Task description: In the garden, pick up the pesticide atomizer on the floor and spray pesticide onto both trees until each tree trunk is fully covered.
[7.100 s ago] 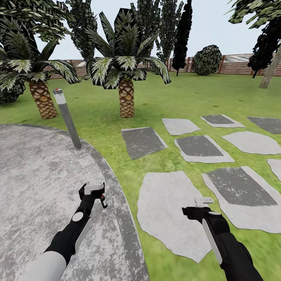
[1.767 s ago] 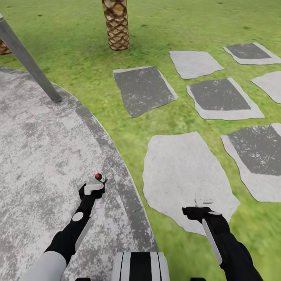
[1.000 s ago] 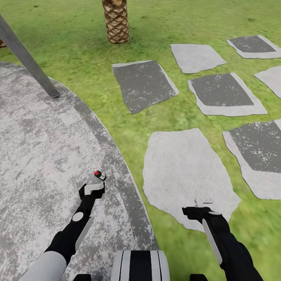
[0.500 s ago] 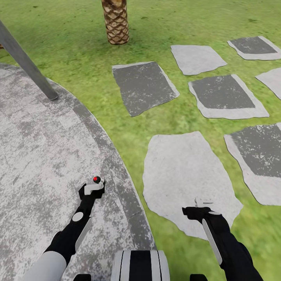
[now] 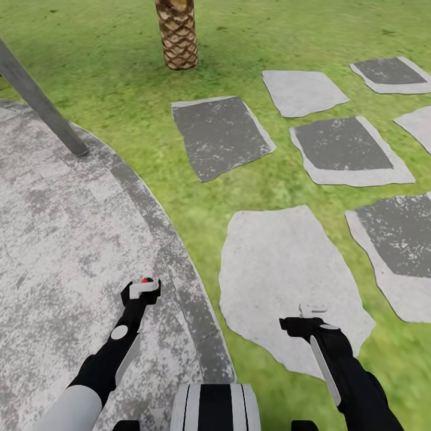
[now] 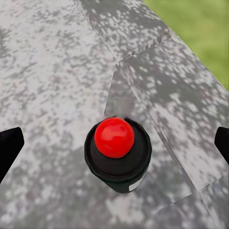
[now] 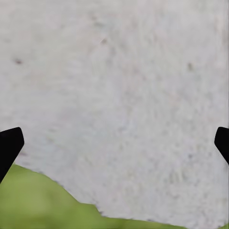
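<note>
The pesticide atomizer (image 6: pixel 118 155), a small dark bottle with a red top, stands upright on the grey stone patio (image 5: pixel 54 239). From the head view just its red top (image 5: pixel 145 279) peeks out at the tip of my left gripper (image 5: pixel 142 288). The left gripper (image 6: pixel 114 143) hangs above it, open, with its black fingertips (image 6: pixel 9 148) wide on either side and not touching it. My right gripper (image 5: pixel 312 310) is open over a pale stepping stone (image 5: pixel 281 275), nothing between its fingers. The treetops are out of view.
A slanted grey post (image 5: pixel 42 102) stands at the patio's curved edge. A palm trunk (image 5: pixel 178 36) rises from the grass (image 5: pixel 149 90) ahead. Several grey and dark stepping stones (image 5: pixel 220 134) lie on the lawn to the right. My base (image 5: pixel 215 407) shows at the bottom.
In the head view the atomizer has drawn in from ahead of the left gripper to just under its tip. The ground has slid slightly, so the camera moved.
</note>
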You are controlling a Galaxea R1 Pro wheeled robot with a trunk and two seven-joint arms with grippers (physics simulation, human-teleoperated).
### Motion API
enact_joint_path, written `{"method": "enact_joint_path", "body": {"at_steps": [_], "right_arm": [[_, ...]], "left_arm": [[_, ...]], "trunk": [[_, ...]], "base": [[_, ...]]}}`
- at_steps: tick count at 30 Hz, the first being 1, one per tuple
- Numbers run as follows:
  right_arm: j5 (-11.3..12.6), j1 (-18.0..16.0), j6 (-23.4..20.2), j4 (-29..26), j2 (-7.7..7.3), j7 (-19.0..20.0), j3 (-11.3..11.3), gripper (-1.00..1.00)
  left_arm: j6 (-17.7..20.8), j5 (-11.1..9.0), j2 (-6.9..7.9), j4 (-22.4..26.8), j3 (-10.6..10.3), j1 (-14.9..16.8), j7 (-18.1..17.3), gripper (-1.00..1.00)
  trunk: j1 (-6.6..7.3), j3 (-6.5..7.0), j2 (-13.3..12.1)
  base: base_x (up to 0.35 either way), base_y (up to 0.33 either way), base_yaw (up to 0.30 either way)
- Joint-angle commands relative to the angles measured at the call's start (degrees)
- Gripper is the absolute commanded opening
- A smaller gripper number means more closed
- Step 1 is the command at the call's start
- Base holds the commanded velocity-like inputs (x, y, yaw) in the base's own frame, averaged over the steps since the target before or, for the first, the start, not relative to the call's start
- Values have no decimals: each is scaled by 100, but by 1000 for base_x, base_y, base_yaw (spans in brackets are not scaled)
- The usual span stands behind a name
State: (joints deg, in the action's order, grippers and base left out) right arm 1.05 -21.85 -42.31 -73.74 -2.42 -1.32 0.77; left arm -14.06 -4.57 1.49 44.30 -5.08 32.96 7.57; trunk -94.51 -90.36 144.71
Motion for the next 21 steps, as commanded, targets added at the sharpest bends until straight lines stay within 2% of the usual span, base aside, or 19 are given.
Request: {"method": "enact_joint_path", "body": {"at_steps": [1,18,21], "right_arm": [[0,1,0,0,-2,0,-1,100],[0,2,1,0,0,0,0,100],[0,5,0,0,-2,0,1,100]], "left_arm": [[0,0,0,0,-1,0,0,100],[0,0,0,0,-2,0,-1,100],[0,0,1,0,-2,0,-1,100]], "trunk": [[0,0,0],[0,-1,0],[-5,-60,3]], "base": [[20,0,0],[2,0,0],[0,0,0]]}}
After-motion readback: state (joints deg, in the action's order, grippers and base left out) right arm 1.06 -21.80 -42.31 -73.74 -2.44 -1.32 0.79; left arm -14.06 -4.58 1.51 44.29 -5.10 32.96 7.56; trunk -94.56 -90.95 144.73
